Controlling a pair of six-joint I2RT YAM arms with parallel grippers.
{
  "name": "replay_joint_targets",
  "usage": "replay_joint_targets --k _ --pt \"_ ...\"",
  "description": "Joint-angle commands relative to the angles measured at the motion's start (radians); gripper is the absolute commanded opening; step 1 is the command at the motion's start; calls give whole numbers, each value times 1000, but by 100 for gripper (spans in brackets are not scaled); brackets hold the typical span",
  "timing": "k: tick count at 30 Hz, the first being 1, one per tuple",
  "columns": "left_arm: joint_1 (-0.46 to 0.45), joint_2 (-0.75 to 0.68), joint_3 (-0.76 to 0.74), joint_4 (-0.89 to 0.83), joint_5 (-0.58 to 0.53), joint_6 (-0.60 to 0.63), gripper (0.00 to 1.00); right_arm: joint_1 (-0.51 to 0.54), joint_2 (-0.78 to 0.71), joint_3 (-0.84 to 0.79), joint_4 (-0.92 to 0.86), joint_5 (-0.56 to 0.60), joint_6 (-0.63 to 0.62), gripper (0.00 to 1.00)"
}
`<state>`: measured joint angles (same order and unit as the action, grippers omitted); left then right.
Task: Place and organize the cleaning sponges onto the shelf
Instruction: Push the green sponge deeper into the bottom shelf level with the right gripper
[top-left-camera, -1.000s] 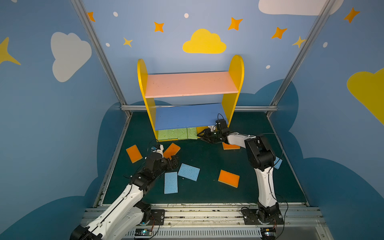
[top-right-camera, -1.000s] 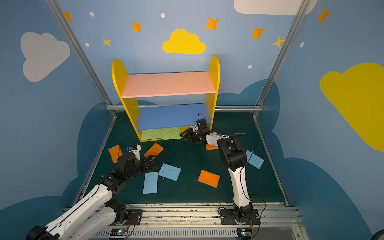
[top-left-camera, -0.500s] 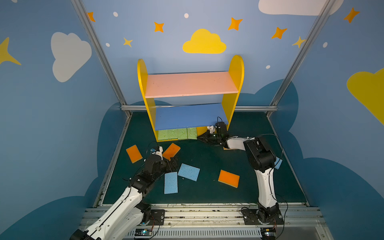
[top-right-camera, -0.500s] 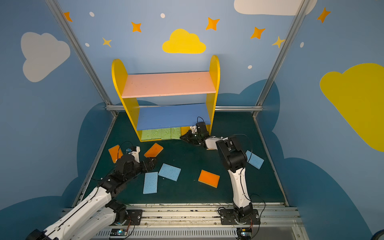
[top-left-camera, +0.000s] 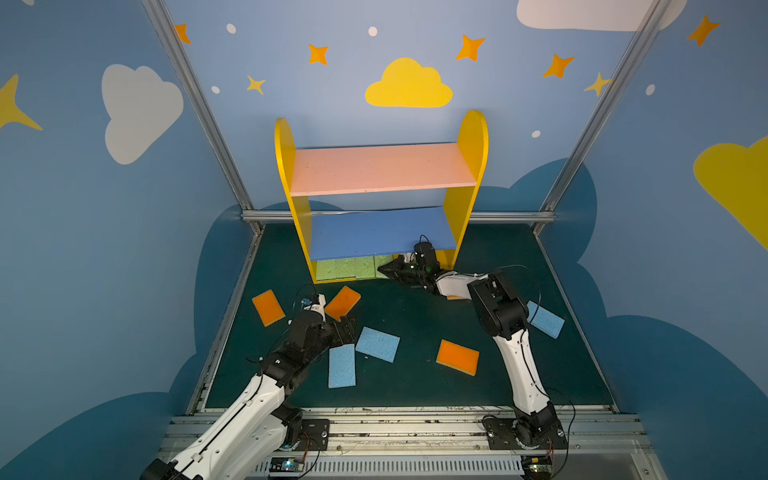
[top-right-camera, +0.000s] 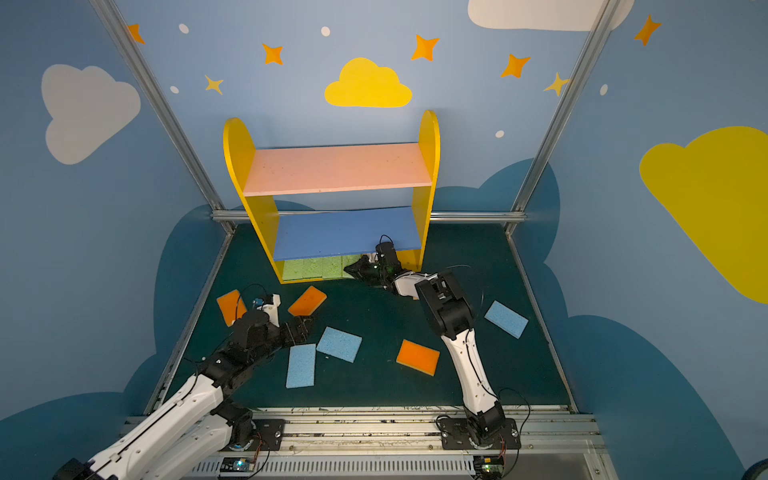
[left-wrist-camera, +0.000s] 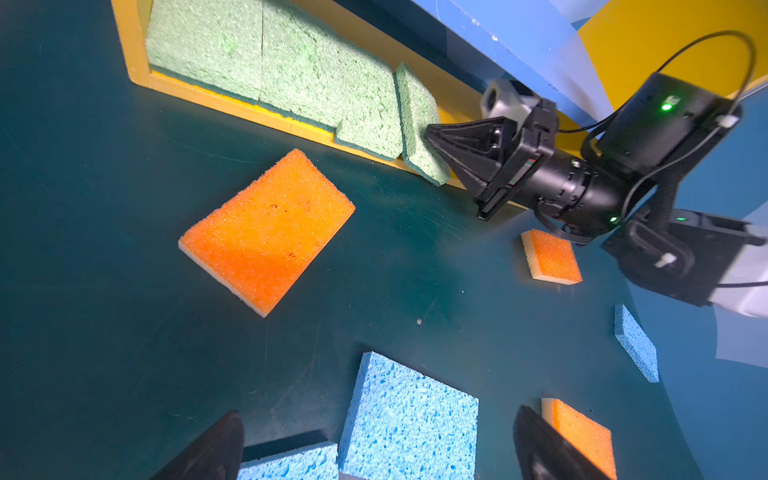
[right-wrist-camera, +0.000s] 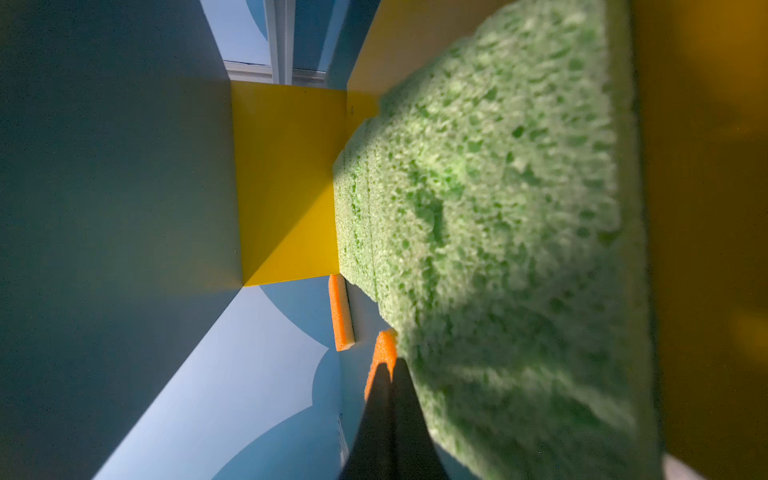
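Low by the shelf (top-left-camera: 471, 166), the right gripper (top-left-camera: 384, 269) stretches forward, jaws closed.

Painted sky booth on a dark green mat (top-left-camera: 415, 386)
Pale blue walls (top-left-camera: 83, 249) carry a yellow cloud (top-left-camera: 408, 85) at the back, a white cloud (top-left-camera: 139, 110) on the left panel, another yellow cloud (top-left-camera: 735, 183) on the right panel, orange stars (top-left-camera: 318, 54) and small white dots (top-left-camera: 372, 31). Darker blue cloud shapes (top-left-camera: 552, 195) rise from the floor line. Slanted metal posts (top-left-camera: 195, 104) mark the back corners, joined by a horizontal bar (top-left-camera: 507, 216). A slotted aluminium rail (top-left-camera: 415, 428) runs along the front edge in both top views.
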<state>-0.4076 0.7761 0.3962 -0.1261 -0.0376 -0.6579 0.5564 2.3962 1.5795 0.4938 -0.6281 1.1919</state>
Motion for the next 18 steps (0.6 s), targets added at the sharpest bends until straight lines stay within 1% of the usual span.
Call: replay_joint_targets --k 1,8,13,18 --pt "3 -6 -17 11 -1 14 100 0 20 41 32 22 20 0" --pt "3 7 -17 22 -5 25 100 2 38 79 -26 42 -5 0" --pt "3 9 -16 19 -4 24 99 -1 37 70 -8 34 2 0" --pt "4 -4 -21 11 -10 24 99 -8 -23 24 -18 21 -23 0"
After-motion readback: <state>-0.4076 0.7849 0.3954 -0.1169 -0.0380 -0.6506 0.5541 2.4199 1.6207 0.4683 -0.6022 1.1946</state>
